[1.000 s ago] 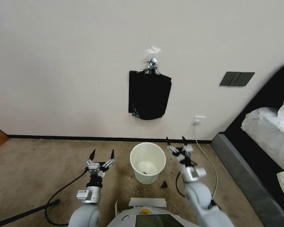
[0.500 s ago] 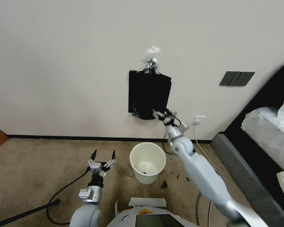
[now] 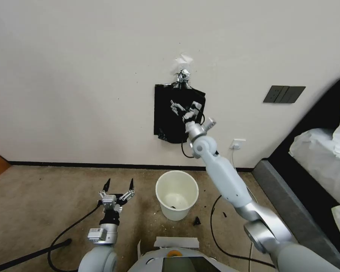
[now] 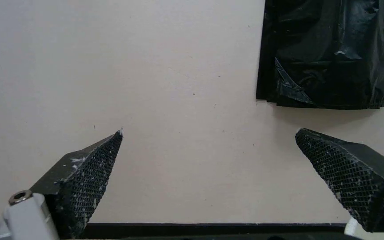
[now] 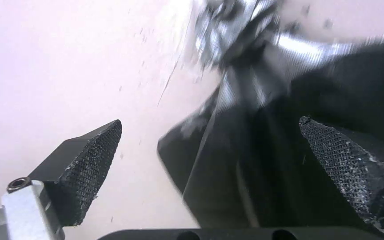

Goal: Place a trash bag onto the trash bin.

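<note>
The trash bin stands upright on the brown carpet just before the wall, a small round off-white plastic tub with tapered sides and a rolled rim, its mouth open and bare of any liner, with a few dark specks lying at its bottom. Straight above it on the wall hangs a flat black glossy bundle of bags, wrinkled and rectangular, gathered at the top into a crumpled silvery knot and drooping to a ragged lower edge well clear of the bin's rim.
</note>
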### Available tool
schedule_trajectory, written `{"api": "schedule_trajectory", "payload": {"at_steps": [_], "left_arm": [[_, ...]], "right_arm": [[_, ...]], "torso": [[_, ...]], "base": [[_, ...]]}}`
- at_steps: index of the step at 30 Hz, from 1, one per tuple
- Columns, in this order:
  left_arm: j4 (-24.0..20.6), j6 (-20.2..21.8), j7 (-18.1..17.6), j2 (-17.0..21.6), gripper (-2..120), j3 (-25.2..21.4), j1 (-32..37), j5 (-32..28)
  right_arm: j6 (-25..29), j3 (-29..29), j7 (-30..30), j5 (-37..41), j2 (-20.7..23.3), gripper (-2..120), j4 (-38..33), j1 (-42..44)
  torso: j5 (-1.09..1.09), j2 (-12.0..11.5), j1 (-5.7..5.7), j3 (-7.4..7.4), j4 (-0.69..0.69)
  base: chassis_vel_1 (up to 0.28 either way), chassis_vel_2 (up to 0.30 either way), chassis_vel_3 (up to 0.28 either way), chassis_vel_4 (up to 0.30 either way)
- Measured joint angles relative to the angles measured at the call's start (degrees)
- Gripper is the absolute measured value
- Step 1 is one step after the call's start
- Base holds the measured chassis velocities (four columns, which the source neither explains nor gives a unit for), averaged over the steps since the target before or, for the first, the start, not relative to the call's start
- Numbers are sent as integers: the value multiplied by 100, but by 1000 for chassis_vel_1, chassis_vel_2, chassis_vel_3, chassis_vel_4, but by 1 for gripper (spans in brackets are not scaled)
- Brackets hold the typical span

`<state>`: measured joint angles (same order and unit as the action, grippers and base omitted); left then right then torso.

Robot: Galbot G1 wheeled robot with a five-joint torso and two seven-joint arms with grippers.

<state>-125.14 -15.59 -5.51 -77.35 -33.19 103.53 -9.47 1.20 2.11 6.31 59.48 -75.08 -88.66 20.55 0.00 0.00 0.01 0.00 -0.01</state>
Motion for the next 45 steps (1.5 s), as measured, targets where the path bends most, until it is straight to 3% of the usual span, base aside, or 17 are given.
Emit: {"api": "schedule_trajectory", "payload": {"at_steps": [36,45], "left_arm": [[-24,123,-35,-50,100,-21,-51,-167],[23,136,-41,-36,100,-27,-83,-215]], "right_arm": [[-77,-43,-757,478,-11,100,474,-446],[-88,182,-1001,939,-43,100,479,-322]], "torso": [[0,0,0,-1,1],[0,0,-1,-1,1]], "base": [[0,0,0,0],[0,0,0,0]]}}
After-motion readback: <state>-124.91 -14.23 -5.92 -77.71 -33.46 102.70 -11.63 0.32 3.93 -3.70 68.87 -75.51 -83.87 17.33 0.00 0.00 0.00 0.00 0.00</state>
